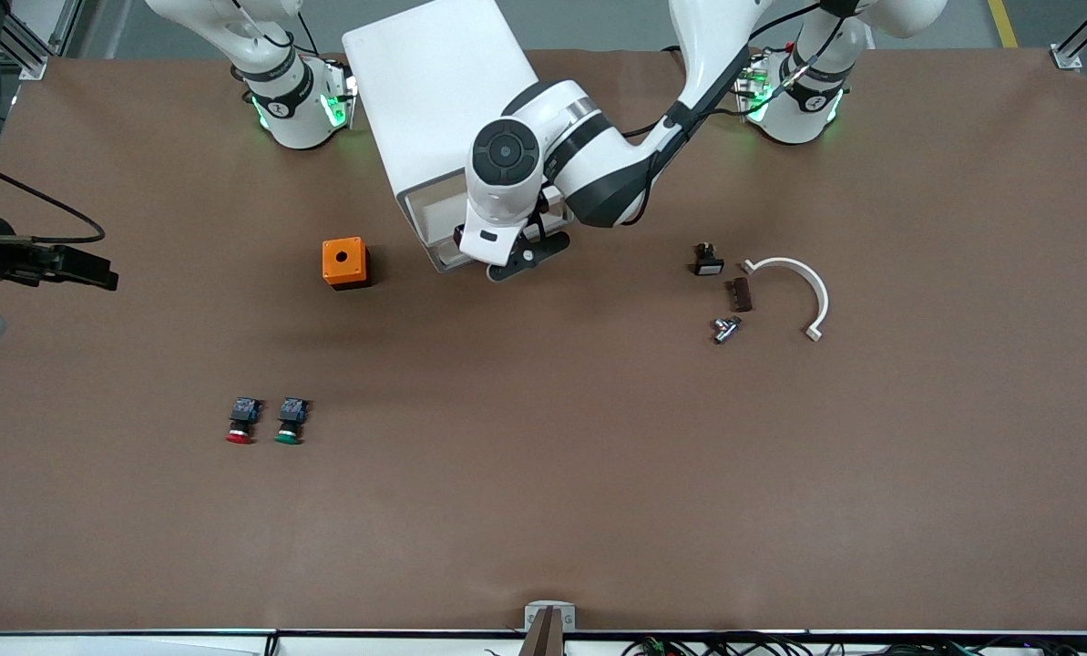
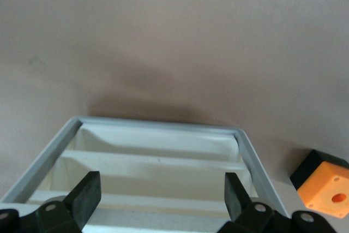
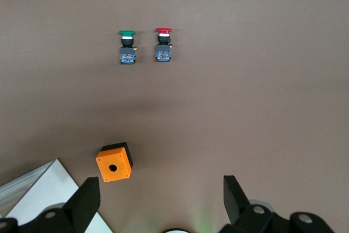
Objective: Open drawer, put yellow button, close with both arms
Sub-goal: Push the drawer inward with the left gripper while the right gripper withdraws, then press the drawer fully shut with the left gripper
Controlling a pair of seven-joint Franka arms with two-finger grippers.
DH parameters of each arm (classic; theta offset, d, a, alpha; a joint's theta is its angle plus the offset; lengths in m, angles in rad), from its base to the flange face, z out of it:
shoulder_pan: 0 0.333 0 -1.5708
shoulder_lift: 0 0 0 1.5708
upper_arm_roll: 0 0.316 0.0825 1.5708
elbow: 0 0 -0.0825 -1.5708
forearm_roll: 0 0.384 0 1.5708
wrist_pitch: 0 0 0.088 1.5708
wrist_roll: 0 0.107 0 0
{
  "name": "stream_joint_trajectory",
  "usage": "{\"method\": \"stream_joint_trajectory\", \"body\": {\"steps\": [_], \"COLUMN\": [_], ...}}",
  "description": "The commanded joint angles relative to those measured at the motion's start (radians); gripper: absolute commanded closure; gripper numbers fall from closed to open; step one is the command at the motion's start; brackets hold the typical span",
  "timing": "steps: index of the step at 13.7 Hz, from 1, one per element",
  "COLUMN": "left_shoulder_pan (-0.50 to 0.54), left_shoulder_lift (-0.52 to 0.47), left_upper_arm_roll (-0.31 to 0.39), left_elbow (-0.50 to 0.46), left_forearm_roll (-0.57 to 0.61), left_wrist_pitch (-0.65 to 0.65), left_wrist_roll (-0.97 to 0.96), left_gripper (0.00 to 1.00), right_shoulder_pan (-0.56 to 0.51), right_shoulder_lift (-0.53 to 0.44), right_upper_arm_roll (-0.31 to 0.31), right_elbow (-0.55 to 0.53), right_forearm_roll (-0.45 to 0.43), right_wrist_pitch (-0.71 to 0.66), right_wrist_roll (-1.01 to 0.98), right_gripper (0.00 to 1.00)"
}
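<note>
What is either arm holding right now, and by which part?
Nothing is held. The left gripper hangs open over the cabinet's drawers; the right gripper is open over bare table, empty.

We note a white cabinet (image 1: 434,100) on the brown table (image 1: 543,510), an orange box (image 1: 343,261) beside it, and red-capped (image 1: 240,421) and green-capped (image 1: 290,422) buttons.

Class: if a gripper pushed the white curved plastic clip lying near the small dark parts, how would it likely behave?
The white curved plastic clip looks thin and open-ended, so it is probably light and would likely slide or pivot rather than roll. It lies flat, so tipping seems unlikely. Its slender arc might flex slightly when squeezed.
</note>
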Motion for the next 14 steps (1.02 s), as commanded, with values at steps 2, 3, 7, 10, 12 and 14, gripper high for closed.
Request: {"method": "stream_joint_trajectory", "body": {"steps": [2,3,7,10,12,14], "left_shoulder_pan": [-0.015,-0.021,-0.033,-0.038,-0.036,-0.024], "left_shoulder_lift": [0.007,0.009,0.016,0.016,0.015,0.000], "left_upper_arm_roll": [-0.008,-0.008,-0.008,-0.008,-0.008,-0.005], "left_elbow": [-0.007,-0.010,-0.030,-0.032,-0.033,-0.035], "left_forearm_roll": [-0.096,-0.114,-0.179,-0.181,-0.178,-0.164], "left_wrist_pitch": [0.001,0.001,0.002,0.002,0.004,0.001], "left_wrist_roll": [-0.027,-0.028,-0.045,-0.045,-0.033,-0.033], "left_gripper": [0.01,0.01,0.01,0.01,0.01,0.01], "right_shoulder_pan": [-0.017,-0.018,-0.023,-0.020,-0.024,-0.024], "right_shoulder_lift": [-0.009,-0.008,-0.006,-0.011,-0.037,-0.042], "right_upper_arm_roll": [0.028,0.028,0.025,0.025,0.025,0.023], "right_elbow": [-0.001,-0.001,0.054,0.056,0.039,0.035], "right_forearm_roll": [-0.004,-0.002,-0.001,0.008,0.018,0.018], "right_wrist_pitch": [-0.001,-0.001,-0.008,-0.008,-0.036,-0.062], "right_wrist_roll": [0.002,0.002,0.001,0.008,0.007,0.005], "right_gripper": [0.00,0.00,0.00,0.00,0.00,0.00]}}
